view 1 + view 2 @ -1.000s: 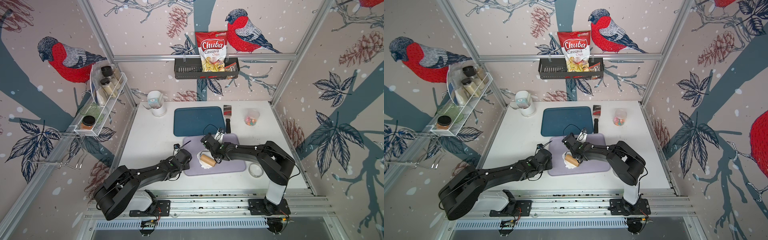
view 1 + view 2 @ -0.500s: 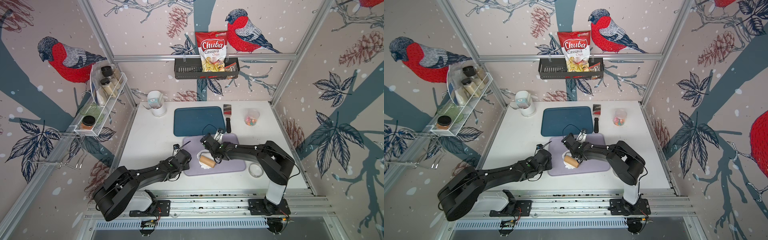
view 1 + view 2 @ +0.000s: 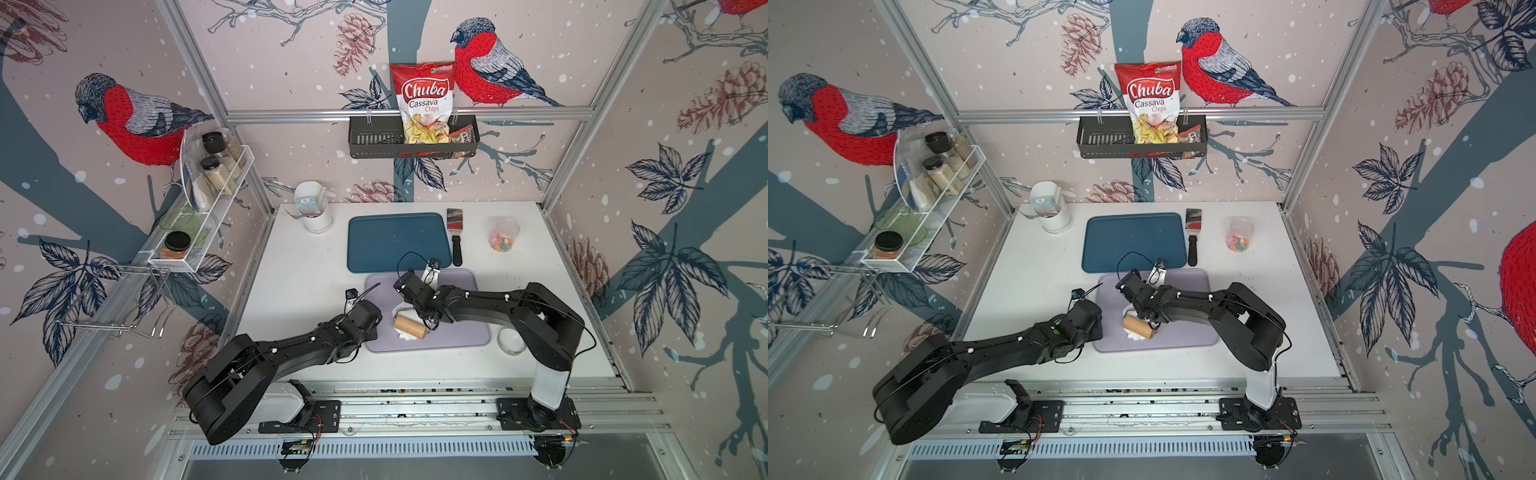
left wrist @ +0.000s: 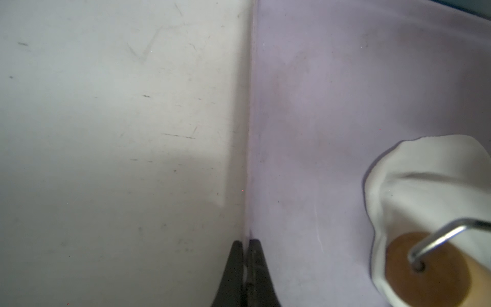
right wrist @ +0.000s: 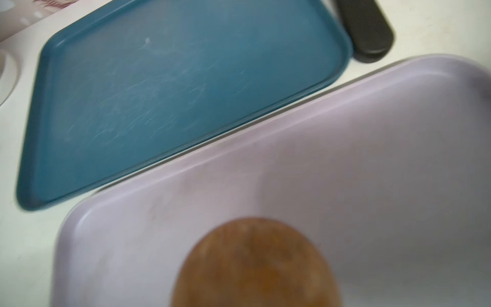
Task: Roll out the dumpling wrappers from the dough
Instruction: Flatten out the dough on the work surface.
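A white desk [image 3: 299, 266] is seen in both top views. A lilac tray [image 3: 461, 336] is laid flat on it, near the front. A blue tray [image 3: 395, 241] is laid just behind the lilac tray, with a thin strip of desk between them. A spatula [image 3: 455, 232] is laid behind the lilac tray too, its black handle pointed at it. A white cup [image 3: 318, 216] is stood far behind, to the left. A clear cup [image 3: 503, 235] of coloured bits is stood behind, to the right. A metal ring [image 3: 510, 341] is laid just beside the lilac tray's right edge, partly hidden.
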